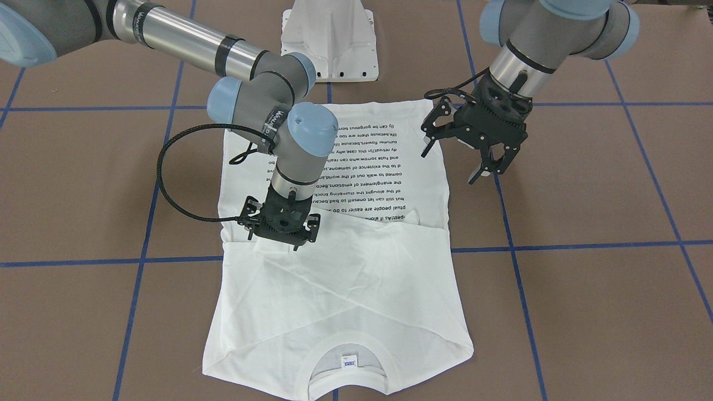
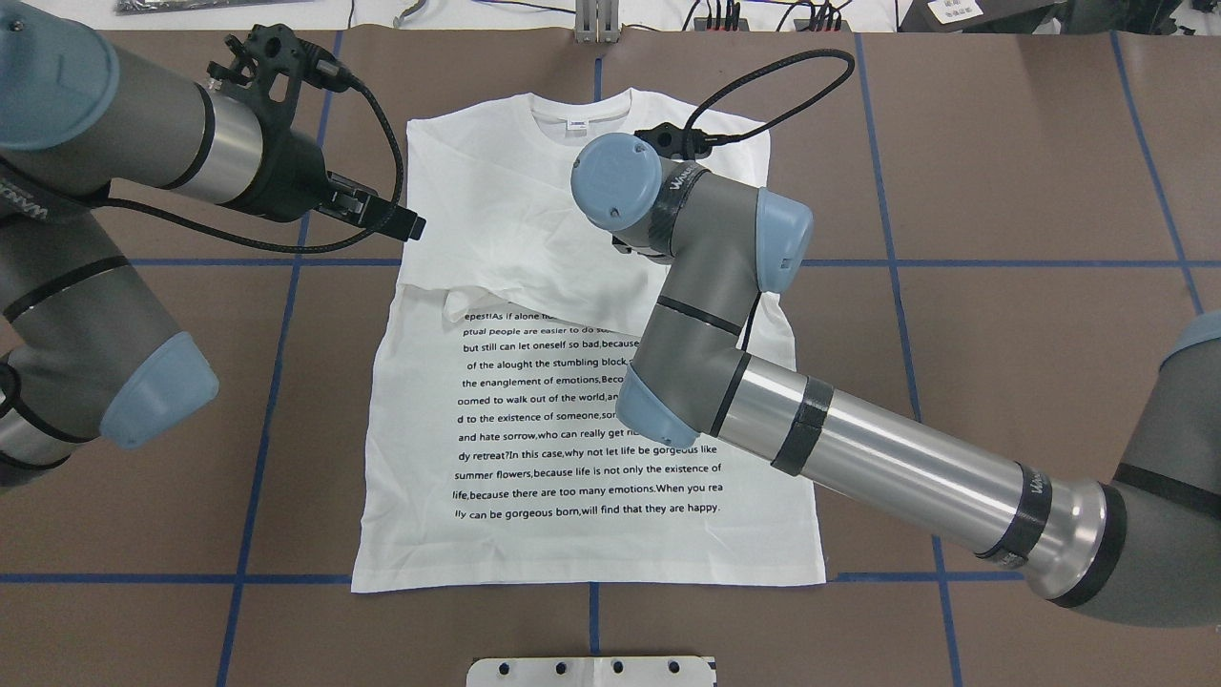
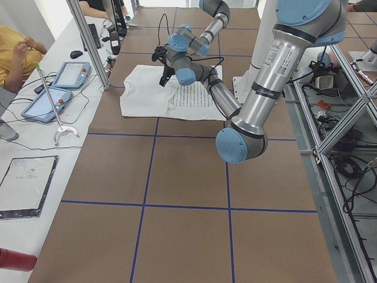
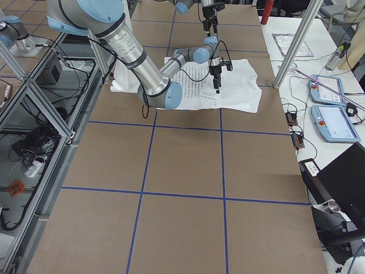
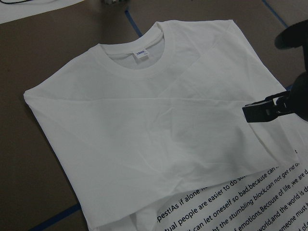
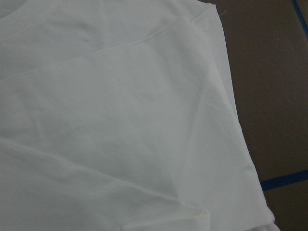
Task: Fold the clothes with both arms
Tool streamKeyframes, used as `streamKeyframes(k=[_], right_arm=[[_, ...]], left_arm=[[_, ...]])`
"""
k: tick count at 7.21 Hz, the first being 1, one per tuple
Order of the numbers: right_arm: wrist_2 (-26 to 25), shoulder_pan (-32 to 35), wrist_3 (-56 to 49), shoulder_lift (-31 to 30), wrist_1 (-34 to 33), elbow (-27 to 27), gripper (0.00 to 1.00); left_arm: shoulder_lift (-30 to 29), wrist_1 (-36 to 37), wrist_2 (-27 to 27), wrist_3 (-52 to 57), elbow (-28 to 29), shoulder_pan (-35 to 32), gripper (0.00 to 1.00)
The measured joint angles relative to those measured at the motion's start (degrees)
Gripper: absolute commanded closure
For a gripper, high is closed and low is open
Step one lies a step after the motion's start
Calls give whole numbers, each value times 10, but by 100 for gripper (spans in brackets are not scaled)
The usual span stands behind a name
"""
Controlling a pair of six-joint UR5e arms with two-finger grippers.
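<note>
The white T-shirt [image 1: 345,289] lies flat on the brown table, sleeves folded in across the chest. Its neck label [image 2: 578,122] points away from the robot and the black text block [image 2: 582,420] faces up. My right gripper [image 1: 281,239] points down at a slant onto the folded sleeve near the shirt's middle. Its fingers are open, and the right wrist view holds only white cloth [image 6: 120,120]. My left gripper [image 1: 489,170] hangs open and empty above the table, just off the shirt's side edge [image 2: 405,221].
The white base block [image 1: 330,39] stands at the table's near-robot edge. Blue tape lines [image 2: 286,401] cross the brown tabletop. A side table with tablets [image 3: 59,76] and a seated person [image 3: 15,47] lies beyond the far edge.
</note>
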Motion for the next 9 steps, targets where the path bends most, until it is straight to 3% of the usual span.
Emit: streamKeyframes(k=[4, 9], right_arm=[[-15, -20, 9, -1, -9, -17, 0], [-31, -19, -24, -3, -92, -7, 0]], left_arm=[[1, 0, 0, 0, 0, 0, 0], [5, -2, 4, -3, 0, 2, 0]])
